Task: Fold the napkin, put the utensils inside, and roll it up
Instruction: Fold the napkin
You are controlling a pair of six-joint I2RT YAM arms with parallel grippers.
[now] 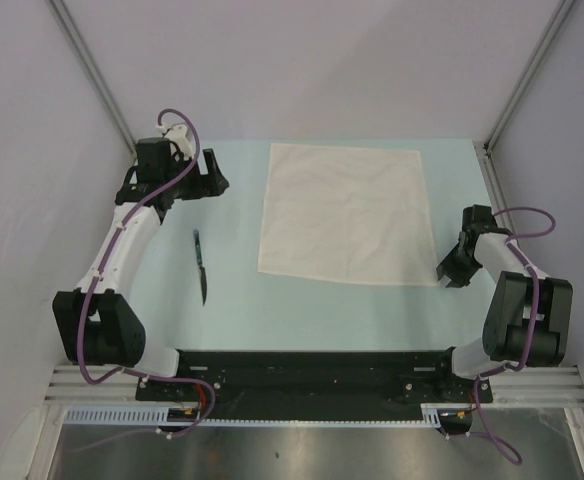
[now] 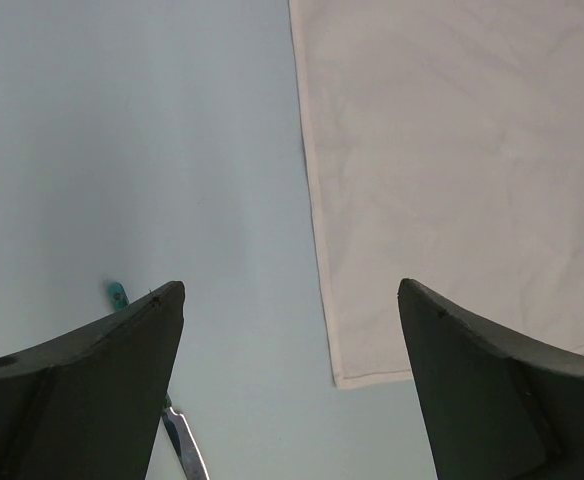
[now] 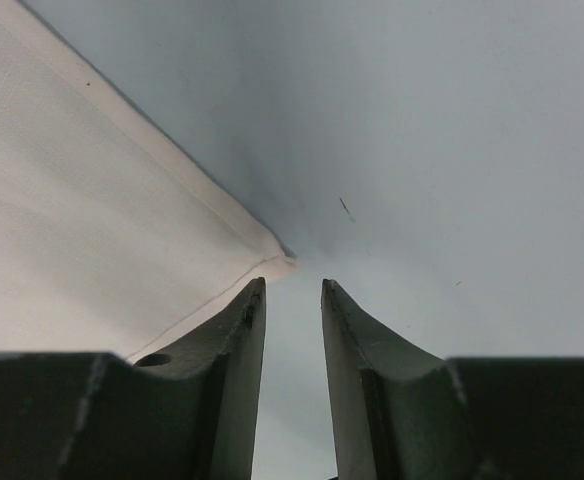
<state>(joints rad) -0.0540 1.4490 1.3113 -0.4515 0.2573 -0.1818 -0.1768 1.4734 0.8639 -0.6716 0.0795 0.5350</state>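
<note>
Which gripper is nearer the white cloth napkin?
Right. The right gripper sits at the white cloth napkin's near right corner; the left gripper hangs apart, beyond its far left corner.

No readable text, no labels, no brands, no numbers, no signs legible in any view

Napkin [image 1: 342,212] was plain off-white, with no print and only faint creases. Utensil [image 1: 201,265] was teal-green and metallic grey. Table [image 1: 232,310] was pale blue-green and unpatterned. Arms [image 1: 122,245] were white with black joints, and cables [image 1: 177,118] were purple. Left gripper [image 2: 292,290] and right gripper [image 3: 292,285] were matte black.
</note>
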